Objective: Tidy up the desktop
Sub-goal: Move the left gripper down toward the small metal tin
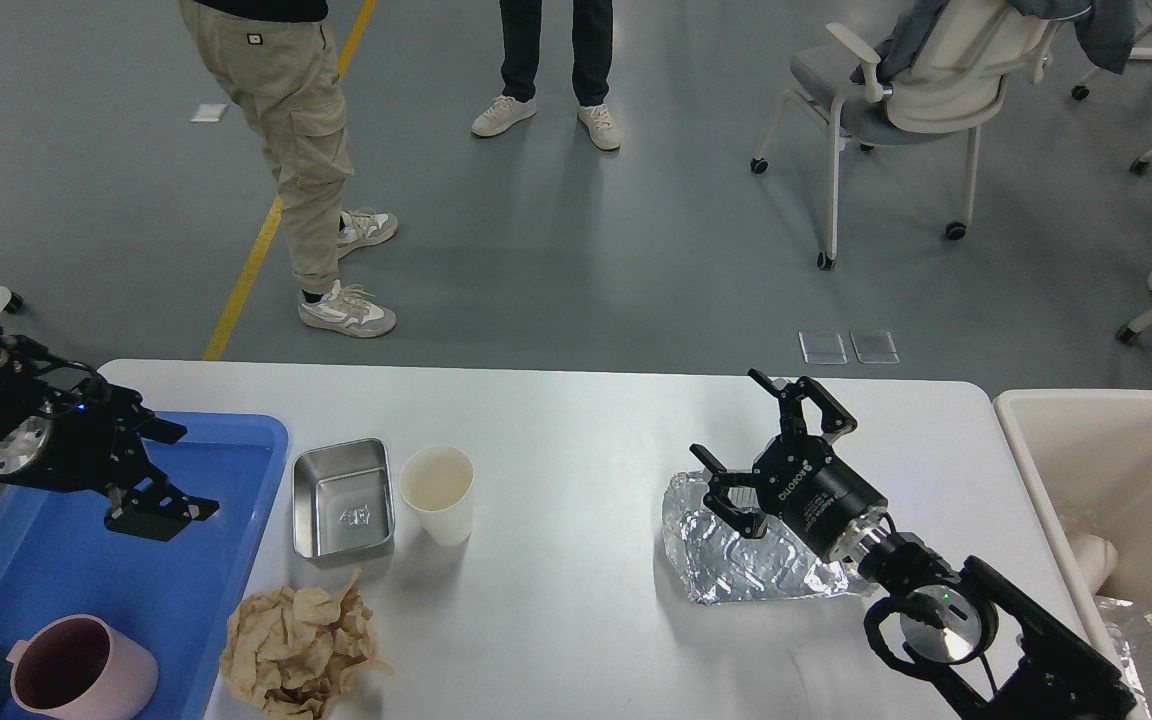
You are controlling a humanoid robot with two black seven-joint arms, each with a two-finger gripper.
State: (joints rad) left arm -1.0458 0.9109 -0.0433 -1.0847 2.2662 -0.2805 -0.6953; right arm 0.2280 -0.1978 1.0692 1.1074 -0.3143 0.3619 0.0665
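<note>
The white desktop fills the lower half of the head view. My right gripper is open above the far edge of a crumpled silver foil sheet lying at the right. My left gripper is open and empty over the blue tray at the left. A steel square dish and a white paper cup stand side by side beside the tray. A crumpled brown paper ball lies near the front edge.
A pink mug sits in the tray's front corner. A cream bin holding foil stands off the right edge. Two people stand on the floor behind the table, and a wheeled chair at the far right.
</note>
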